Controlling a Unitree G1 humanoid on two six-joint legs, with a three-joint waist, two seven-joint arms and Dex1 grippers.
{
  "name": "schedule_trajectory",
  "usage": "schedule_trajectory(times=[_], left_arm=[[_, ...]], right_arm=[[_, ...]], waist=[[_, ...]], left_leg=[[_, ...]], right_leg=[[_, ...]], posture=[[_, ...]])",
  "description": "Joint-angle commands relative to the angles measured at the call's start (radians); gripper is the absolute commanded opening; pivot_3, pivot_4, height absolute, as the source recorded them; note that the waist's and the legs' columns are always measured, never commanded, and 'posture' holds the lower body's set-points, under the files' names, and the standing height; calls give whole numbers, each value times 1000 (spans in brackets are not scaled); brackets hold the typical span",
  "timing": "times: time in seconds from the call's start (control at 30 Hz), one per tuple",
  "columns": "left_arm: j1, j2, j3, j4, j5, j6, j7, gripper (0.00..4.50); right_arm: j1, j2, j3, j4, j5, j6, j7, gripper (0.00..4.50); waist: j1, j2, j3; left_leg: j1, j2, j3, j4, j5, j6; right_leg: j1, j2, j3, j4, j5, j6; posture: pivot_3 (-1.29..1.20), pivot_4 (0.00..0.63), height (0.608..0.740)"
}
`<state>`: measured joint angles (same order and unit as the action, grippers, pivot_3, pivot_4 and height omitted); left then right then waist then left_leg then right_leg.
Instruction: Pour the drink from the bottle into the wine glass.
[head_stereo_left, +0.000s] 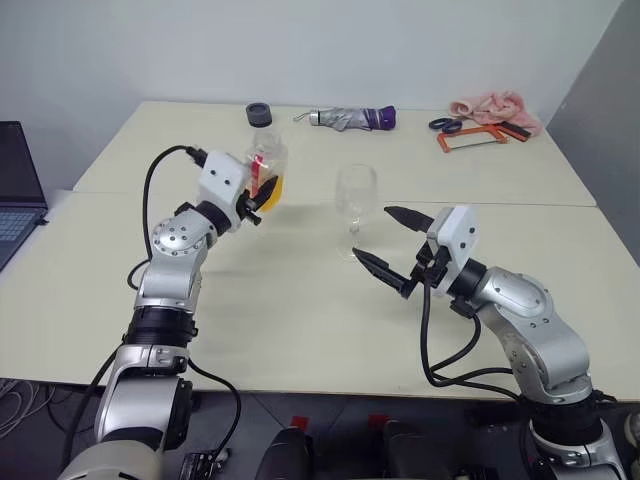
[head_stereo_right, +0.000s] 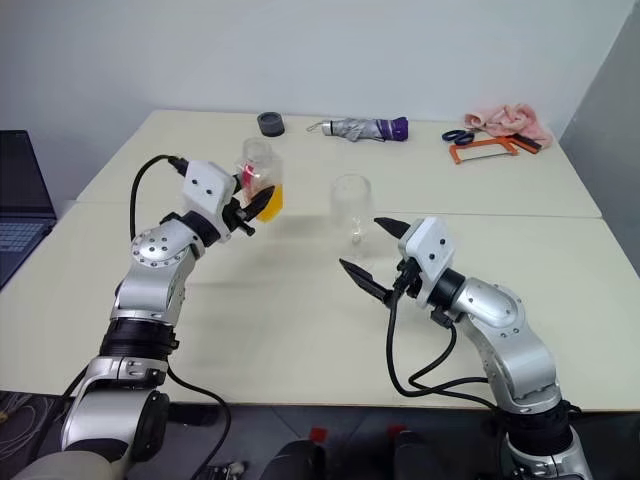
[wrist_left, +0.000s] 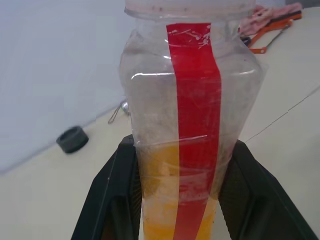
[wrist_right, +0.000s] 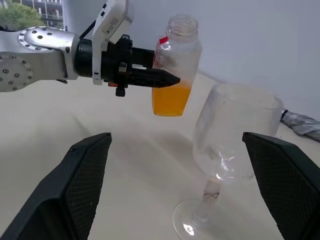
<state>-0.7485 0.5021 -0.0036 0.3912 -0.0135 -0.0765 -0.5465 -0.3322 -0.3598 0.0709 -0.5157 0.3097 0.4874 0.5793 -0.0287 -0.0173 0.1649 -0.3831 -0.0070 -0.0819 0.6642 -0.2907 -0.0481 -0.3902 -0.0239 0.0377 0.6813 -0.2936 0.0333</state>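
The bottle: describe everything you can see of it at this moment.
The bottle is small, clear plastic with squarish sides and a red vertical label strip. Its mouth is open, no cap on it. Orange drink fills roughly its lower third. It is upright, slightly tilted, lifted off the table, clamped at mid-body by the left gripper, to the robot's left of the wine glass, not touching it.

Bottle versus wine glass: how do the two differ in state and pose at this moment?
The bottle is lifted off the table, clamped in the left hand; the wine glass stands on the table just ahead of the right hand's open fingers, untouched. The bottle holds orange drink in its lower part; the wine glass is empty. The bottle has squarish sides and a red strip; the wine glass is rounded and stemmed. Both are clear and roughly upright.
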Motion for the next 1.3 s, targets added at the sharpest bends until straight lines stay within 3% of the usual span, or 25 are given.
schedule_trajectory(times=[0.03, 0.33, 0.63, 1.3], left_arm=[[-78, 33, -33, 13, 73, -133, -2, 1681], [-224, 70, -128, 250, 219, -422, 12, 1680], [-335, 99, -195, 441, 386, -644, 144, 1679], [-476, 109, -317, 602, 622, -777, 415, 1677]], right_arm=[[-20, 22, -22, -33, 16, -15, -39, 4500], [6, -1, -57, 2, 28, -67, -28, 4500], [32, -3, -51, -15, 23, -73, -47, 4500], [68, 29, 5, -39, -23, -78, -108, 4500]], waist=[[-1, 0, 0], [-2, 0, 0], [-3, 0, 0], [-3, 0, 0]], left_leg=[[0, 0, 0, 0, 0, 0], [0, 0, 1, 0, -1, 1], [0, -1, 1, 0, -2, 3], [-1, -1, 2, 0, -2, 3]], right_leg=[[0, 0, 0, 0, 0, 0], [-1, 0, 0, 0, 0, 0], [-1, 0, 1, 0, 0, 0], [-2, 0, 1, 1, 0, 0]], posture=[[0, 150, 740], [0, 150, 740], [0, 150, 740], [0, 150, 740]])
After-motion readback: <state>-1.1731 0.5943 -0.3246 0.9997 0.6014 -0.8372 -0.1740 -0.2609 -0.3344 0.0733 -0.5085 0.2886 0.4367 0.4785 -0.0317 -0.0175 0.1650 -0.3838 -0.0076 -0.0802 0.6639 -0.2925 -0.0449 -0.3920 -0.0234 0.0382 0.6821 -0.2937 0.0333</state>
